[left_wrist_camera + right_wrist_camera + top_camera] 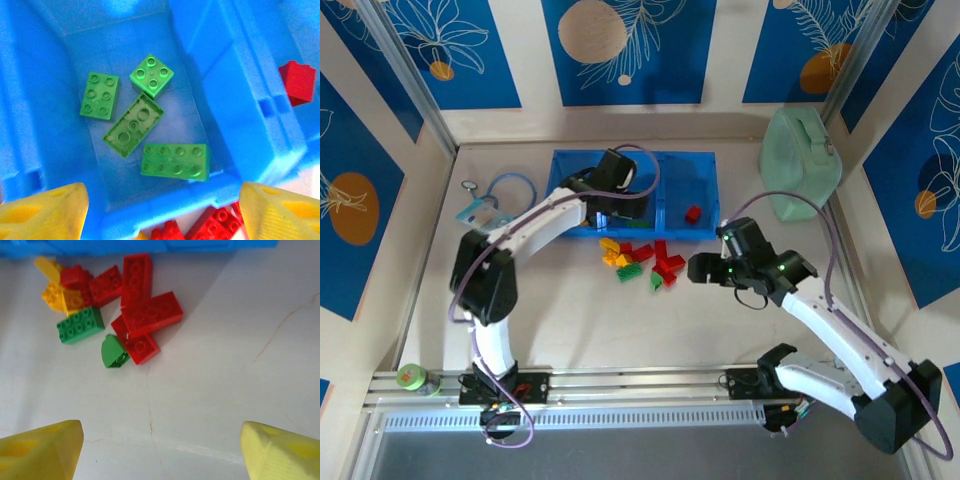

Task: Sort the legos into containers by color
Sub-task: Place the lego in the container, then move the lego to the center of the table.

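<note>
At the near left corner of the table [570, 320], a green roll of tape [412, 377] is seen beside the rail. Farther in, on the right, the right gripper [703, 268] is held above bare tabletop, just right of the loose legos [642, 260]. Its yellow fingers [40, 450] are spread wide apart and nothing is gripped between them.

The loose legos are found on the table just in front of the near wall of the blue tray [560, 160]. The pile is made up of several red bricks [150, 315], some overlapping, a green brick [80, 325] on the left side, a small rounded green piece [114, 351] at the near edge touching a red brick, and yellow pieces [55, 295] at the far left.

Beyond the pile, the left gripper [618, 205] is poised over the tray. Its jaws are parted and nothing is held. Below it, four green bricks [174, 161] are laid flat on the floor of one compartment. A single red brick [693, 213] is seen in the compartment just to the right, across a divider.

At the far right, near the tray's right end but not touching it, a pale green lidded box [802, 165] is set by the wall.
</note>
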### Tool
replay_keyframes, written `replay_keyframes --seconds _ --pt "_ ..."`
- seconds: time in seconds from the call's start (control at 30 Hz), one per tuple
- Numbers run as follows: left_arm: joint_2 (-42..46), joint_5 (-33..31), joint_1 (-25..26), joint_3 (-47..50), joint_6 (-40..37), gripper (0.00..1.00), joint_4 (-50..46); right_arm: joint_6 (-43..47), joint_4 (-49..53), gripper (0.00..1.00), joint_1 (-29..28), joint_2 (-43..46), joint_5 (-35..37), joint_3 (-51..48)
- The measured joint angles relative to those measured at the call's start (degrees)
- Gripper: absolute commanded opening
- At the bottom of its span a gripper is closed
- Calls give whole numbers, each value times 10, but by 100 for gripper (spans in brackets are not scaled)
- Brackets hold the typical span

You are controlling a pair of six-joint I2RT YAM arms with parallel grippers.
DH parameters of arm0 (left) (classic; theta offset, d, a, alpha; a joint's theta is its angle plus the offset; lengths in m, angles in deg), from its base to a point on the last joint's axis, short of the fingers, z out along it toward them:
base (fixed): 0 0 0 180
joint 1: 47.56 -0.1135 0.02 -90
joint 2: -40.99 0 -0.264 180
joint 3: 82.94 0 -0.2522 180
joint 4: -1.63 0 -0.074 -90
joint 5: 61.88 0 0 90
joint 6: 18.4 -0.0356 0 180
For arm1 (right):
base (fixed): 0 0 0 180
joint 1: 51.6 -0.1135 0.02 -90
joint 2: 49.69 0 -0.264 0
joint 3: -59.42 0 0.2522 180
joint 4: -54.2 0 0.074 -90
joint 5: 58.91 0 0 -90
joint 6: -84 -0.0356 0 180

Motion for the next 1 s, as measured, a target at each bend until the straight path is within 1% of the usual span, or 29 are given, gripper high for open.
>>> replay_keyframes --seconds 0.13,0.23,0.33,0.5,0.63,0.77,1.0 --pt "142 0 3 116 7 79 44 -5 -1 81 -54 -72 10 33" --pt "229 0 4 200 21 79 69 -20 -3 78 -93 -136 17 60" --pt "286 0 4 283 40 79 84 -50 -4 73 -126 -199 25 85" --pt "346 -1 4 406 70 78 85 -99 -8 72 -162 -286 40 110" --pt "389 -5 4 454 87 78 77 -119 -8 68 -170 -355 55 142" --pt "421 -11 4 472 97 78 78 -122 -6 67 -170 -402 79 177" --pt "430 -16 4 486 104 78 78 -107 -1 67 -163 -462 95 240"
